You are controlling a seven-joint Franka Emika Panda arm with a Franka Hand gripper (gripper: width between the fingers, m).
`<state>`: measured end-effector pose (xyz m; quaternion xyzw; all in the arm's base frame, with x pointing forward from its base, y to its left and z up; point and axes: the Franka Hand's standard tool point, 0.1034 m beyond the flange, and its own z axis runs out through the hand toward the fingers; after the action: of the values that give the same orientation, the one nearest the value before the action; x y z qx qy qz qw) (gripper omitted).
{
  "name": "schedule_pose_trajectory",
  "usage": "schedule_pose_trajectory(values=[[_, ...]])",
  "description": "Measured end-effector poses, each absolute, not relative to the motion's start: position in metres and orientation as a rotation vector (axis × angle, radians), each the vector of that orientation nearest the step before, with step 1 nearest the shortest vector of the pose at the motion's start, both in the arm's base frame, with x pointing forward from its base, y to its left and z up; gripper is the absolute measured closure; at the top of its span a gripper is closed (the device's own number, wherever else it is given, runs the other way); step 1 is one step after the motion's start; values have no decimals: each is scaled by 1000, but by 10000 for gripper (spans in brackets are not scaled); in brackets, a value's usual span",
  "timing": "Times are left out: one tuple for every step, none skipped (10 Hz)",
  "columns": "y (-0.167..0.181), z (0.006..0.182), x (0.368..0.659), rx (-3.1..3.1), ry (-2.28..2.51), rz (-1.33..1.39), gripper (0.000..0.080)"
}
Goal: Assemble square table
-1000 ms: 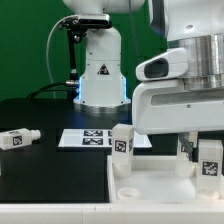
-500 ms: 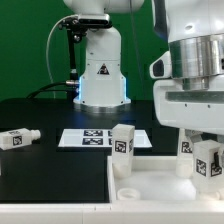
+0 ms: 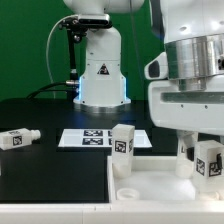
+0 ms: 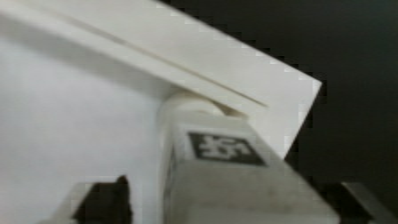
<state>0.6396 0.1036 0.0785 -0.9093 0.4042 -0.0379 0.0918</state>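
The white square panel (image 3: 160, 182) lies at the front of the exterior view, its raised rim (image 4: 214, 70) showing in the wrist view. One white tagged leg (image 3: 122, 148) stands upright at its left corner. Two more legs (image 3: 186, 152) (image 3: 210, 162) stand at its right side under my gripper (image 3: 200, 148). In the wrist view a tagged leg (image 4: 228, 160) stands upright on the panel between my dark fingers (image 4: 107, 200), with a gap on each side; the gripper (image 4: 231, 208) is open around it. A fourth leg (image 3: 18, 138) lies loose on the black table at the left.
The marker board (image 3: 95, 138) lies flat behind the panel. The robot's white base (image 3: 100, 75) stands at the back centre, with cables beside it. My large white hand fills the exterior view's right.
The hand has shifted sideways a little above the right-hand legs. The jaws have widened, leaving the leg standing free between the fingers.
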Motion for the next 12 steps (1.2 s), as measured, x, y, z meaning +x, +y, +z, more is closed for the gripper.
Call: schedule_pose_trajectory(values=[[105, 79, 640, -2755, 1075, -119, 190], [104, 78, 640, -2777, 1024, -124, 162], [104, 78, 640, -2810, 941, -132, 162], [103, 78, 640, -2850, 823, -143, 152], [103, 78, 639, -2916, 623, -150, 152], [108, 79, 639, -3000, 305, -130, 151], [112, 80, 641, -3023, 175, -123, 151], [108, 79, 641, -3023, 198, -128, 151], [108, 79, 641, -3020, 234, -125, 151], [108, 78, 640, -3018, 245, -124, 240], [109, 78, 640, -3001, 362, -117, 422], [109, 78, 640, -2984, 463, -110, 422]])
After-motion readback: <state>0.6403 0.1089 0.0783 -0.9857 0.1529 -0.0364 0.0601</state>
